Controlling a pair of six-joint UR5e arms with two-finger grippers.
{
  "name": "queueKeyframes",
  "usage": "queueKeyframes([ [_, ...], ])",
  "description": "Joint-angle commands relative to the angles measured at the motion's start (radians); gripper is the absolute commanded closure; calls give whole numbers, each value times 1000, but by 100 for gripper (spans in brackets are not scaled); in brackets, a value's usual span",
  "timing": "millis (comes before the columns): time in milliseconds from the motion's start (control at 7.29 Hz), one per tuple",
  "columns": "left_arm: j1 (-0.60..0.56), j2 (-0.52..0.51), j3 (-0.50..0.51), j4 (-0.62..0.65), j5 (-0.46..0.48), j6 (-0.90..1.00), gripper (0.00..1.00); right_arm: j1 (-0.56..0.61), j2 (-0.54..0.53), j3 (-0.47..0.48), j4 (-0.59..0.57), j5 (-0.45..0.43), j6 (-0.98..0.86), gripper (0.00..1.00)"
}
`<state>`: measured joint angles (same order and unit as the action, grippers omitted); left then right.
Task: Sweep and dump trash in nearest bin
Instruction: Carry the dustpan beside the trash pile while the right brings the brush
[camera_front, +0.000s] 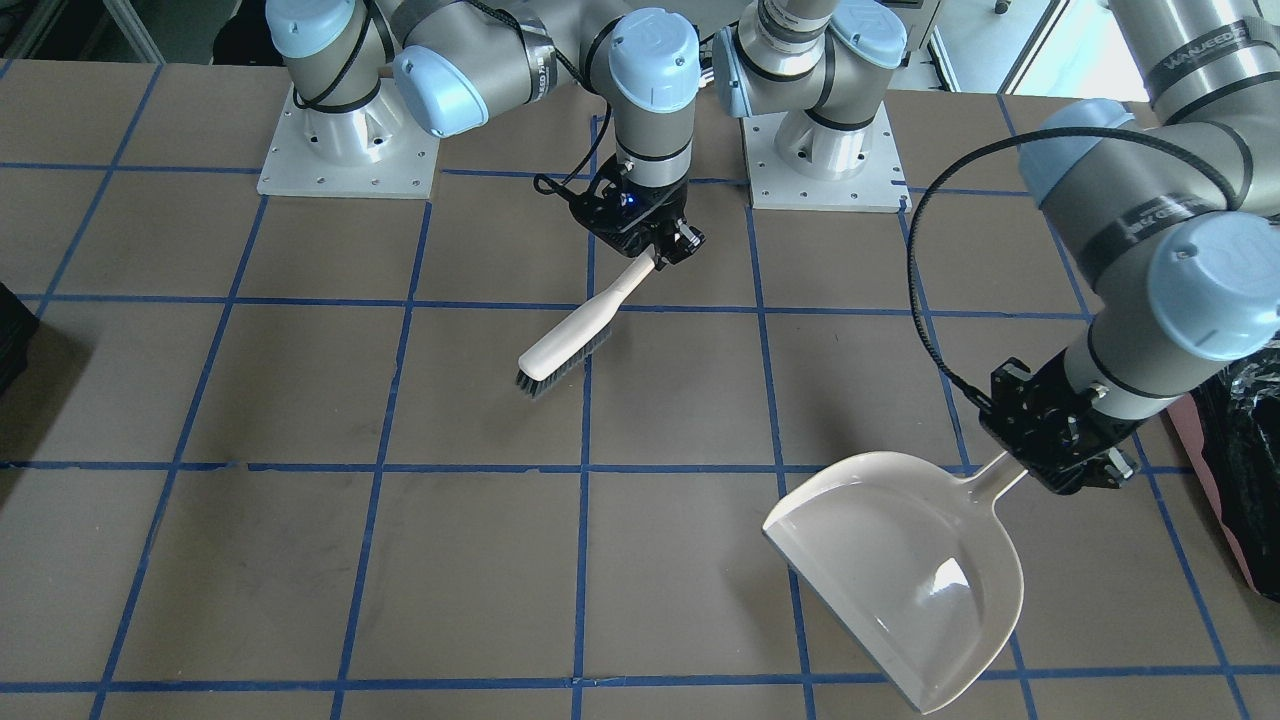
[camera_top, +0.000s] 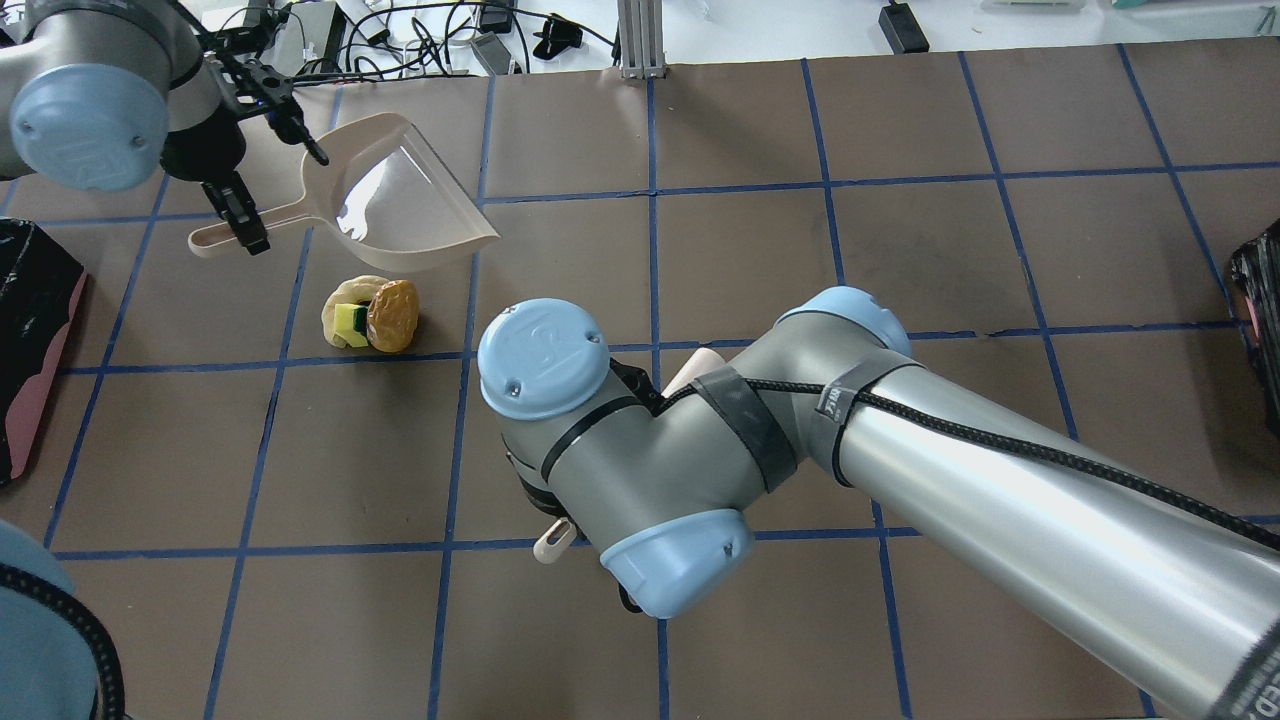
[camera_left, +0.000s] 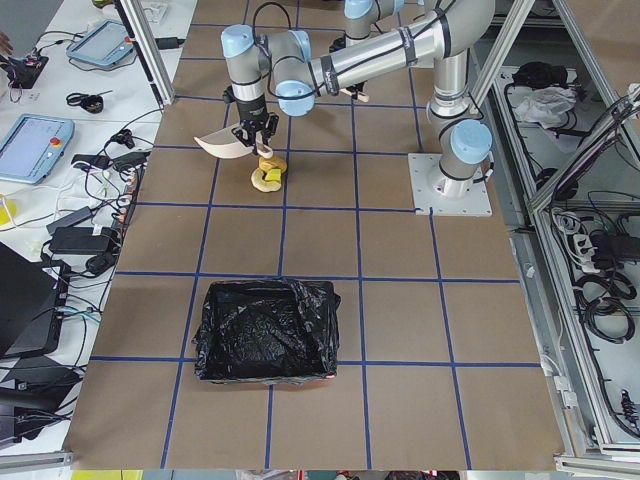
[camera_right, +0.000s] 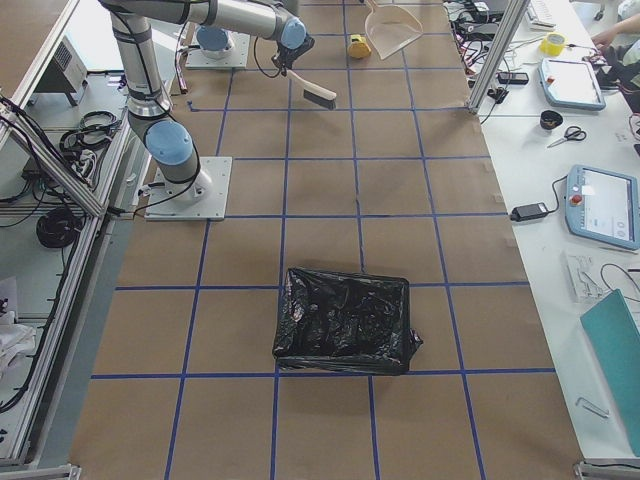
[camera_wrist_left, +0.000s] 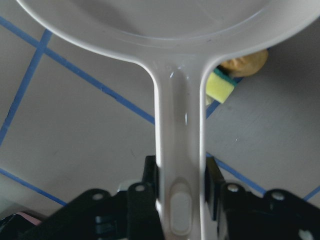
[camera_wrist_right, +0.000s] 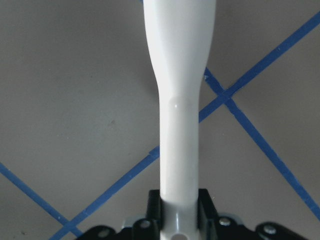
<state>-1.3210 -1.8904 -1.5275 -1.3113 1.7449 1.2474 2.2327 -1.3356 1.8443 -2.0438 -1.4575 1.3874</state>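
The trash (camera_top: 370, 315), a brown lump, a green-and-yellow sponge and a pale curved piece, lies in a cluster on the table. It also shows in the left wrist view (camera_wrist_left: 235, 72), beyond the pan's handle. My left gripper (camera_top: 240, 215) is shut on the handle of an empty beige dustpan (camera_top: 400, 205), held tilted just beyond the trash. My right gripper (camera_front: 660, 250) is shut on the handle of a white brush (camera_front: 575, 335), bristles near the table's middle. The pink-walled bin (camera_top: 30, 330) with its black bag stands at the table's left end. In the front-facing view the trash is hidden.
A second black bin (camera_top: 1262, 300) sits at the table's right end. Both arm bases (camera_front: 345, 150) stand at the robot's side of the table. My right arm's wrist (camera_top: 620, 450) hangs over the table's middle. Blue tape lines grid the brown tabletop.
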Motion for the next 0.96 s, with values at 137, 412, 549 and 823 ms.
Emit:
queueKeyframes([
  [137,191,13,-19,3,-4,396,100,43,155,-208,39,20,74,100],
  [412,305,-9,-19,55,-16,638,100,76,267,-354,40,25,119,100],
  [549,334,-30,-20,146,-15,743,100,111,327,-434,42,23,157,100],
  [823,339,-67,-22,178,-16,893,100,169,448,-580,40,23,168,100],
])
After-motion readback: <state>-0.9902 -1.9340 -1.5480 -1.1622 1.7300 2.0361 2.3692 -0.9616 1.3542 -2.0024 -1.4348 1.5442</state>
